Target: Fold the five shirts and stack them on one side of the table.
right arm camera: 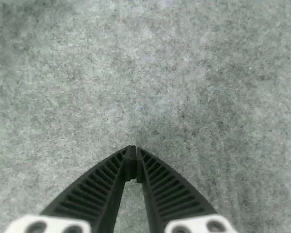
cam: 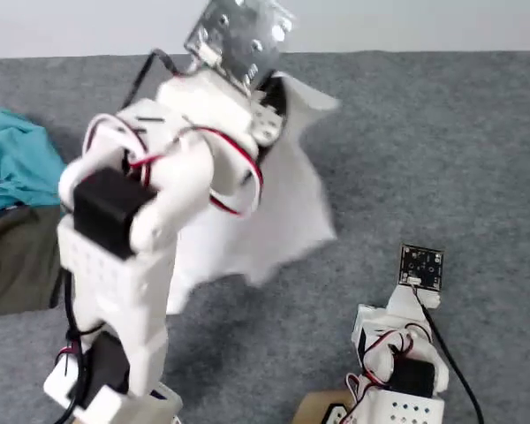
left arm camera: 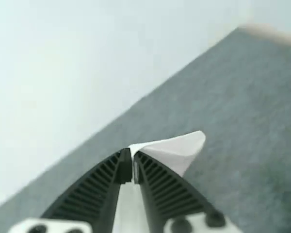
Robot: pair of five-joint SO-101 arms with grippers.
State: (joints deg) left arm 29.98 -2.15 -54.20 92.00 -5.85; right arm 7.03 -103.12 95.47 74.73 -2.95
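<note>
My left pincer [left arm camera: 132, 167] grips a corner of the thin white cloth shirt [cam: 287, 208], which hangs above the grey felt worktop [cam: 442, 150], while my right pincer [right arm camera: 132, 165] sits clenched on nothing over it.

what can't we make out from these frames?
- white shirt, high view: the left arm covers most of it and the rest is blurred, so the fold state is unclear.
- teal shirt and dark shirt, high view: cut off by the edge, so folded or not is unknown.
- left gripper, left wrist view: its fingers hide how much cloth is pinched.
</note>
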